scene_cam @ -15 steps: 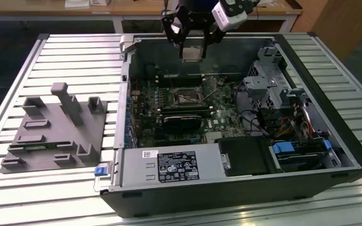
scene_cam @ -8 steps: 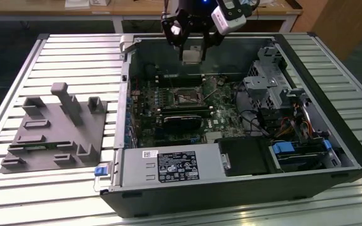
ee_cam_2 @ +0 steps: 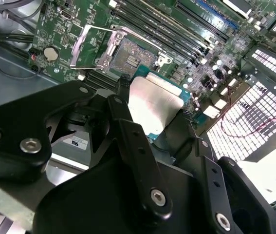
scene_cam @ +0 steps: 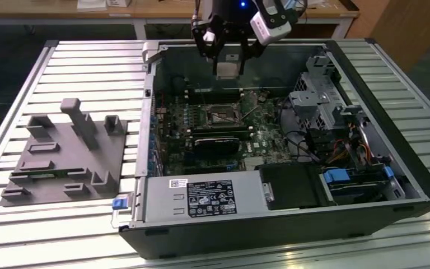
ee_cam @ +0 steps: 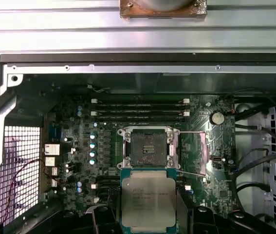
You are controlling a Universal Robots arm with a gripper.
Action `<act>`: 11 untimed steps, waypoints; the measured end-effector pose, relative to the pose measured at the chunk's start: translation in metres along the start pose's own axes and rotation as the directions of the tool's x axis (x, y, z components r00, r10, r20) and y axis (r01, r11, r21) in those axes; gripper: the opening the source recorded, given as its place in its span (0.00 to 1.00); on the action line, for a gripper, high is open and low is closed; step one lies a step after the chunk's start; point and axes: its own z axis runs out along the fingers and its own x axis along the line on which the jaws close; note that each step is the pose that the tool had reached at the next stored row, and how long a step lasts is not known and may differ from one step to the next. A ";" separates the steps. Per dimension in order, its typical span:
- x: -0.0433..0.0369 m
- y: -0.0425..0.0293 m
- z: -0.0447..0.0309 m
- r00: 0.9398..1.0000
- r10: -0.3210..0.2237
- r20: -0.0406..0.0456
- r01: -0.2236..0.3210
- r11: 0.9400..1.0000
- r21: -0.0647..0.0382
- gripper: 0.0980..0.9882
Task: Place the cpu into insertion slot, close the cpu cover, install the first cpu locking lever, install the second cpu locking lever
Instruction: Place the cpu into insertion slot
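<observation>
Exterior view, from its left to its right: a grey moulded fixture block (scene_cam: pixel 65 154) is lying on the slatted metal tabletop (scene_cam: pixel 20 78), just beside the open computer case (scene_cam: pixel 275 238). Inside the case, a silver-grey power supply box (scene_cam: pixel 200 199) is sitting along the near wall. Beyond it, the green circuit board (scene_cam: pixel 263 131) is facing upward. The arm is reaching down over the far part of the case. Its fingers (scene_cam: pixel 209 42) are pinching the cpu (scene_cam: pixel 228 67) and holding it in the air, clear of the board. The insertion slot (scene_cam: pixel 221 116) is lying uncovered on the board, apart from the chip. A silvery drive cage (scene_cam: pixel 316 106) is occupying the case toward the exterior view's right.

Second wrist view: the black fingers (ee_cam_2: pixel 128 131) are gripping the cpu (ee_cam_2: pixel 155 105) by opposite edges. The cpu cover (ee_cam_2: pixel 91 46) is standing swung open, hinged at one side of the insertion slot (ee_cam_2: pixel 128 56).

First wrist view: the cpu (ee_cam: pixel 148 197) is showing its silver-grey top between the fingers (ee_cam: pixel 103 217), not seated. The insertion slot (ee_cam: pixel 150 148) is showing its dark centre, with the cpu cover (ee_cam: pixel 193 152) folded out beside it. Long black memory slots (ee_cam: pixel 140 109) are running along the slot's other side.
</observation>
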 end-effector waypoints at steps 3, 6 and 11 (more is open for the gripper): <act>0.0000 -0.0002 0.0018 1.000 0.000 0.000 0.000 1.000 0.002 0.50; -0.0001 -0.0003 0.0036 1.000 0.000 0.000 0.000 1.000 0.005 0.50; -0.0001 -0.0005 0.0062 1.000 0.000 0.000 0.000 1.000 0.008 0.50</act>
